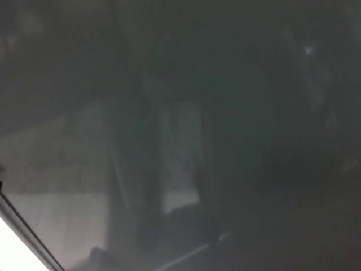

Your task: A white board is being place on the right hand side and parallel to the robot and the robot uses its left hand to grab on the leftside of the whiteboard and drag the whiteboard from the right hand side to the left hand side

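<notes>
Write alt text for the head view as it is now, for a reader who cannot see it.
A dim grey whiteboard surface fills almost the whole picture, carrying only faint, blurred reflections. Its frame edge cuts diagonally across the bottom left corner, with a sliver of bright floor beyond it. Neither robot hand is in view.
</notes>
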### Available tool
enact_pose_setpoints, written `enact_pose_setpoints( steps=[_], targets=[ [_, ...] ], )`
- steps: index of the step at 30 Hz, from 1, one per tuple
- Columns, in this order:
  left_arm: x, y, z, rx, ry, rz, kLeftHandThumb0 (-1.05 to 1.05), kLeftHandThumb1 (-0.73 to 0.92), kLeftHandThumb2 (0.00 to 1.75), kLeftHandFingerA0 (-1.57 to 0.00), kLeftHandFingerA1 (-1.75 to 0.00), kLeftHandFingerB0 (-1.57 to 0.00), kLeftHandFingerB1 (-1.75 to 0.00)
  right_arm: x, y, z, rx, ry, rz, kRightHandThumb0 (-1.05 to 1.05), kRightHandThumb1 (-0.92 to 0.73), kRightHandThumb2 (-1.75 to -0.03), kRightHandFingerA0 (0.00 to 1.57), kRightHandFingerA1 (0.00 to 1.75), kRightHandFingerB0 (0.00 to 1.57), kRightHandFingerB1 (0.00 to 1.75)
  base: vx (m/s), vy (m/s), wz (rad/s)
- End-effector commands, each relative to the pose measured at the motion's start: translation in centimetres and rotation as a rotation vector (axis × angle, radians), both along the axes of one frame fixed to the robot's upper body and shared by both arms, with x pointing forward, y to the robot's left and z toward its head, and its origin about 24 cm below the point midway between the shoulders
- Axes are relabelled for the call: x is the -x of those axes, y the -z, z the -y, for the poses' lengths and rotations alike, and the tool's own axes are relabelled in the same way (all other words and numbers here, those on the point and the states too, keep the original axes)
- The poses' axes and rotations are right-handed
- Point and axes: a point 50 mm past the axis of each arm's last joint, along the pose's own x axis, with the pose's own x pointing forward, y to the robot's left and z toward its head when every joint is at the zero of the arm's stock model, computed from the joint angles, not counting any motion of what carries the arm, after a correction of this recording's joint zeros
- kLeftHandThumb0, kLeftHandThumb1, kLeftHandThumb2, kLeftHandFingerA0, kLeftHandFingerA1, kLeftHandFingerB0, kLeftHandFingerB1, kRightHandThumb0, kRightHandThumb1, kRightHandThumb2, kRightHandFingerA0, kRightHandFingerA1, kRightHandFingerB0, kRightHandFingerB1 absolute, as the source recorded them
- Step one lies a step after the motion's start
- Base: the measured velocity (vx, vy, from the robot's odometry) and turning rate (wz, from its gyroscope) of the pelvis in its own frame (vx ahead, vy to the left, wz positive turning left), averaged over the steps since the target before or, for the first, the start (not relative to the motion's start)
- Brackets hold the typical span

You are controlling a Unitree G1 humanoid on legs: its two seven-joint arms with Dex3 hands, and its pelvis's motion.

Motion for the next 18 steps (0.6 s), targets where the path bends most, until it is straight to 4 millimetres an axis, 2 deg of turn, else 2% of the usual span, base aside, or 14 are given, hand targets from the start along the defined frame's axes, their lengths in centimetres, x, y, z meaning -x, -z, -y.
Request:
enact_pose_setpoints(
  steps=[1, 4, 6, 7, 11, 12, 14, 15, 17, 18],
  targets=[
    [2.1, -3.5, -3.8, -0.012, -0.115, 0.063, -0.07, 0.71, 0.61, -0.65, -1.13, -0.76, -0.61, 0.0, -0.3, 0.7, 0.018, -0.001, -0.008, -0.80, -0.79, -0.64, 0.70, 0.79, 0.42, 0.52, 0.00, 0.000, 0.00],
    [2.8, -4.2, -4.8, -0.018, -0.174, 0.087, -0.04, 0.77, 0.62, -0.61, -1.23, -0.73, -0.62, 0.0, -0.4, 0.7, 0.023, 0.001, -0.008, -0.80, -0.80, -0.64, 0.70, 0.79, 0.41, 0.51, 0.00, 0.000, 0.00],
    [3.1, -4.5, -5.1, -0.005, -0.187, 0.087, -0.02, 0.80, 0.63, -0.61, -1.22, -0.70, -0.63, 0.0, -0.4, 0.7, 0.025, 0.000, -0.008, -0.79, -0.80, -0.63, 0.69, 0.78, 0.41, 0.51, 0.00, 0.000, 0.03],
    [3.1, -4.7, -5.2, -0.026, -0.182, 0.094, -0.03, 0.81, 0.63, -0.62, -1.13, -0.70, -0.63, 0.0, -0.4, 0.7, 0.026, 0.000, -0.009, -0.79, -0.80, -0.63, 0.69, 0.78, 0.41, 0.51, 0.00, 0.000, 0.00],
    [3.7, -5.2, -6.0, -0.044, -0.237, 0.091, -0.01, 0.76, 0.62, -0.61, -1.21, -0.75, -0.67, 0.0, -0.4, 0.7, 0.027, -0.006, -0.011, -0.81, -0.81, -0.63, 0.69, 0.77, 0.39, 0.51, 0.00, 0.000, 0.00],
    [3.9, -5.3, -6.2, -0.069, -0.243, 0.095, 0.02, 0.76, 0.60, -0.59, -1.33, -0.75, -0.68, -0.1, -0.4, 0.7, 0.027, -0.006, -0.011, -0.81, -0.80, -0.65, 0.71, 0.80, 0.41, 0.52, 0.00, 0.000, 0.00],
    [4.0, -5.4, -6.4, -0.090, -0.243, 0.102, 0.02, 0.76, 0.59, -0.60, -1.36, -0.74, -0.69, -0.1, -0.4, 0.7, 0.029, -0.007, -0.010, -0.81, -0.81, -0.64, 0.70, 0.79, 0.41, 0.52, 0.00, 0.000, 0.00],
    [4.1, -5.5, -6.7, -0.101, -0.278, 0.103, 0.02, 0.74, 0.61, -0.62, -1.24, -0.73, -0.69, -0.1, -0.4, 0.8, 0.032, -0.005, -0.012, -0.81, -0.80, -0.63, 0.71, 0.78, 0.41, 0.51, 0.00, 0.000, 0.00],
    [4.2, -5.5, -6.8, -0.113, -0.279, 0.104, 0.01, 0.77, 0.61, -0.58, -1.21, -0.70, -0.68, -0.1, -0.4, 0.8, 0.034, -0.003, -0.012, -0.81, -0.80, -0.64, 0.71, 0.79, 0.41, 0.52, 0.00, 0.000, 0.00],
    [4.5, -5.4, -7.1, -0.105, -0.316, 0.106, 0.00, 0.79, 0.59, -0.55, -1.23, -0.69, -0.68, -0.1, -0.4, 0.8, 0.036, -0.001, -0.015, -0.82, -0.62, -1.07, 0.72, 0.81, 0.38, 0.60, 0.00, 0.000, 0.00]
  ],
)
